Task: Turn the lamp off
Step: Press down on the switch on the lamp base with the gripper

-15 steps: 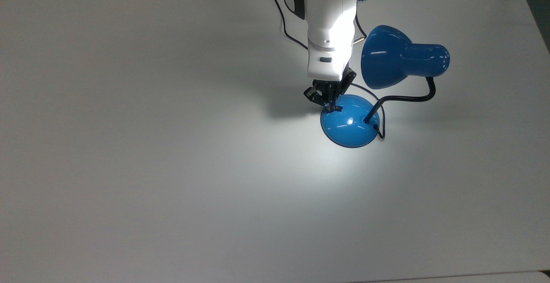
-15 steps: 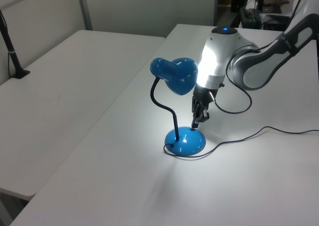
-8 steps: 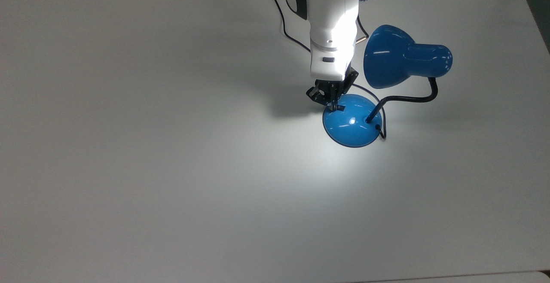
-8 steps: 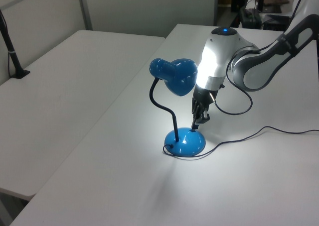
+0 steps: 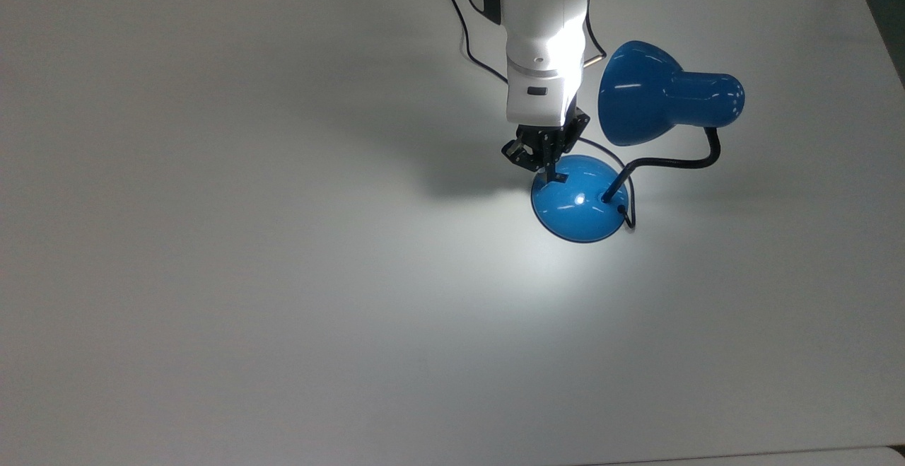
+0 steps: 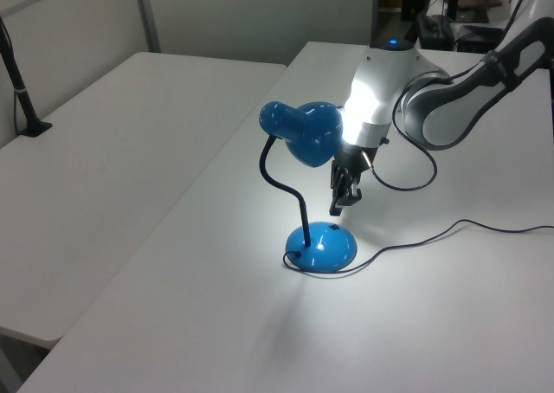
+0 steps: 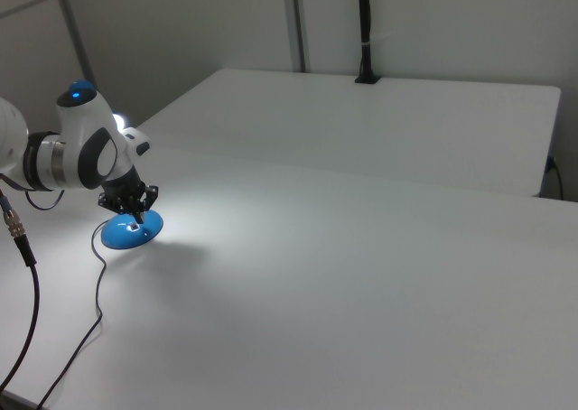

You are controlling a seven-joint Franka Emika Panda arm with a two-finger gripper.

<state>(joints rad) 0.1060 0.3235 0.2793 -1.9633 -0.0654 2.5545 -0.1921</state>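
Lamp (image 5: 636,141) on the table (image 5: 212,240) is lit, so nothing's done yet: my gripper (image 6: 338,204), pinched shut and empty, hangs just above the switch (image 5: 558,178) on its base.

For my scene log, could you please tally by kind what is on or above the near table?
Lamp: 1, blue, with light on the table
Cords: 1, thin and black
End effector: 1, above the lamp's base
Total: 3
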